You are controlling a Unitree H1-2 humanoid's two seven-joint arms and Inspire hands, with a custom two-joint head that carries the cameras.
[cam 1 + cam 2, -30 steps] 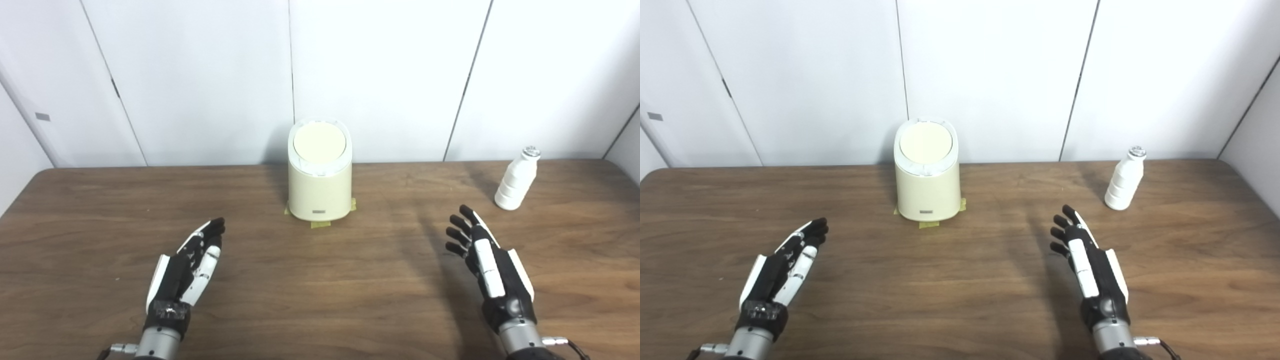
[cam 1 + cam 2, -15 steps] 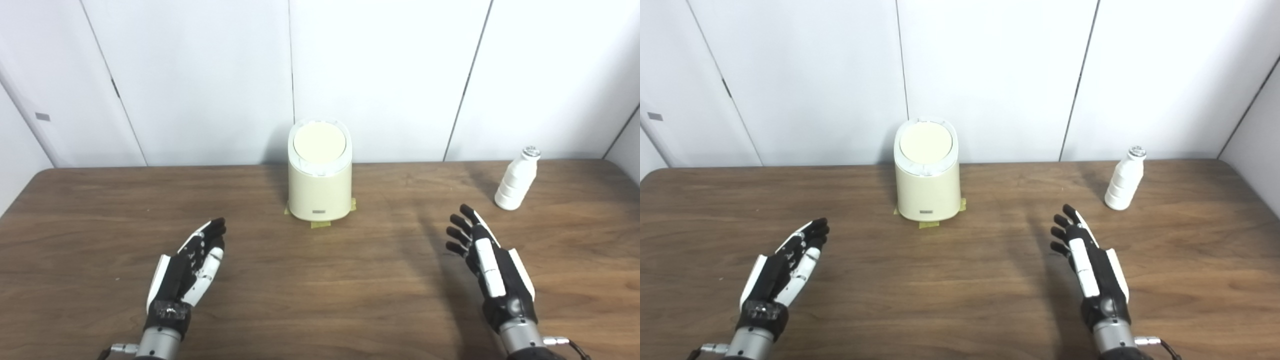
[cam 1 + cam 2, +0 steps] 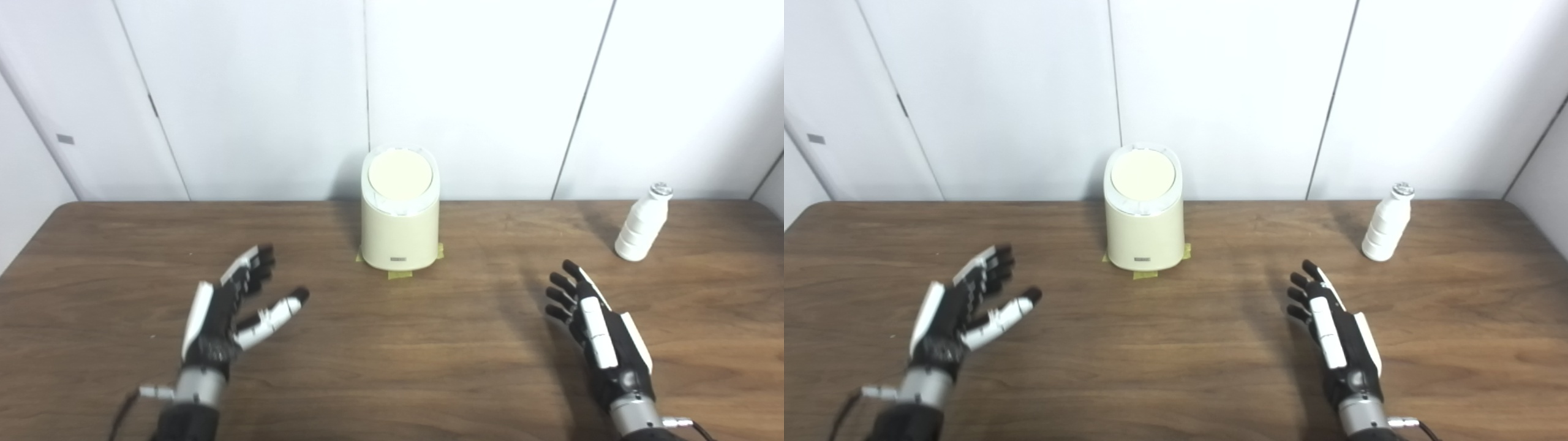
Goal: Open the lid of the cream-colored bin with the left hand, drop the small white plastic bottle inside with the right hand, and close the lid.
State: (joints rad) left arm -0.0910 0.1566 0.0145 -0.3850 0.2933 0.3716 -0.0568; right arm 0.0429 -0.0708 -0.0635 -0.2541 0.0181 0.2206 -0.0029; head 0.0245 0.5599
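— Can you read anything in your two head views?

— Nothing legible. The cream-colored bin [image 3: 399, 229] carries a small dark label plate [image 3: 399, 260] low on its front wall, but whatever is printed on it is too small and blurred for you to make out.

— And the bottle, or the wall?

— The small white plastic bottle [image 3: 640, 224] shows you no print at all. On the wall panels at the far left there is a small grey tag [image 3: 65, 139], and you cannot read any marking on it.
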